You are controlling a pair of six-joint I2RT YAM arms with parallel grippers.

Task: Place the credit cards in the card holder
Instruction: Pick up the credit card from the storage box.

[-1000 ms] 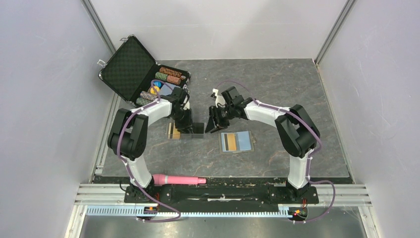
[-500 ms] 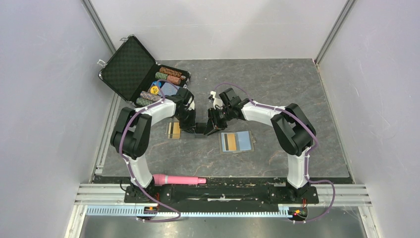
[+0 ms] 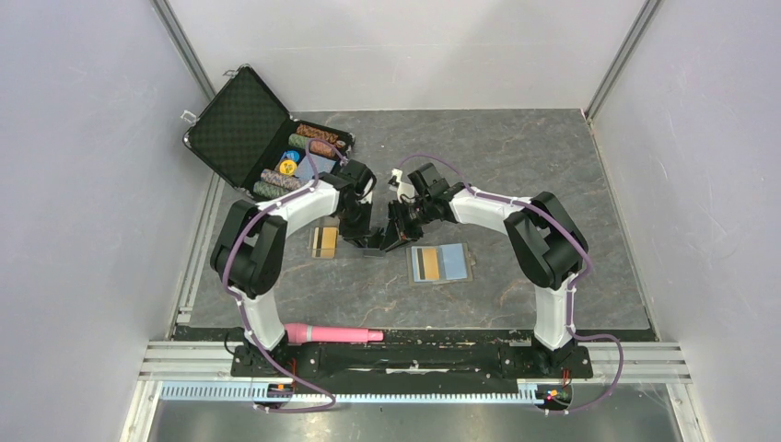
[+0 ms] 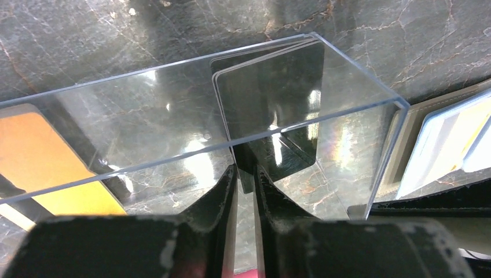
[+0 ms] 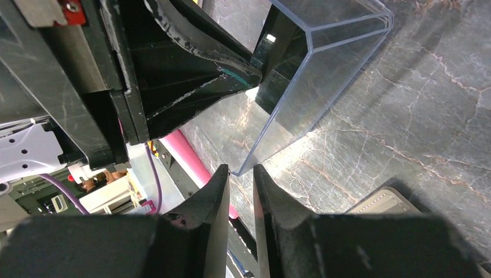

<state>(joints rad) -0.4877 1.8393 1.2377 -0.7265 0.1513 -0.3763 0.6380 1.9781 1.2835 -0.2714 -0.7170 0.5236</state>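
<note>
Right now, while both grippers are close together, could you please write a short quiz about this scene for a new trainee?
1. Fill in: the clear plastic box holds a ___ card.
2. True or false: the card holder lies closed.
3. Where is the loose orange card? A. flat on the tabletop. B. inside the clear plastic box. C. inside the card holder.

Key: 1. black; the black card shows through the box wall. 2. False; it lies open. 3. A.
</note>
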